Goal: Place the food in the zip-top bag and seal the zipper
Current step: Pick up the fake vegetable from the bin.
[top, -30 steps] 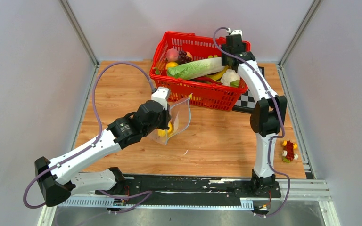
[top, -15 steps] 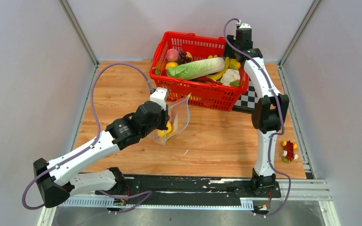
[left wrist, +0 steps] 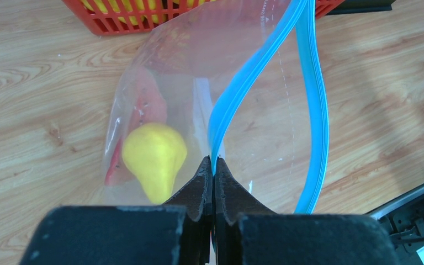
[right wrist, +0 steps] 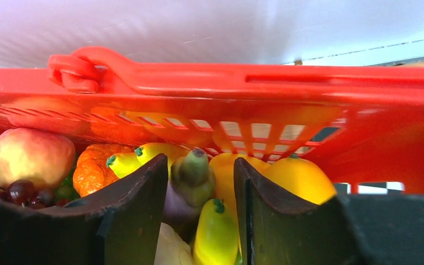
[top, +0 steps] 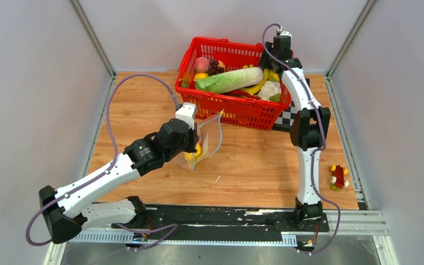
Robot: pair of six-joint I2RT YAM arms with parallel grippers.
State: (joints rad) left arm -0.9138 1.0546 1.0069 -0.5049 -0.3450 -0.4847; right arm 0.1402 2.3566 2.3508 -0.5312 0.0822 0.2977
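**2 Arms at Work: Left Pinching the Bag's Zipper, Right Hanging Open Over the Basket**

The wooden tabletop (top: 254,160) is carrying a red basket (top: 237,113) at its far edge. The basket is brimming with toy produce, and a long green-white cabbage (top: 229,80) is lying across the top. The right arm is reaching over the basket's far right corner. Its right pincer (right wrist: 201,171) is standing open and gripping nothing, the jaws pointing into the pile on either side of a green-purple piece (right wrist: 190,176); whether they are touching it cannot be told. A peach (right wrist: 30,154) and yellow fruits (right wrist: 301,176) are sitting around it.

Near the basket's front wall, the left pincer (left wrist: 213,165) is clamping fully closed on the mouth edge of the zip-top bag (left wrist: 199,55). It is pinching 1 side of the teal zipper (left wrist: 215,138) while the other side is bowing away, leaving the mouth gaping. Low inside the bag, a yellow fruit (left wrist: 153,157) is lying beside a red slice (left wrist: 146,105).
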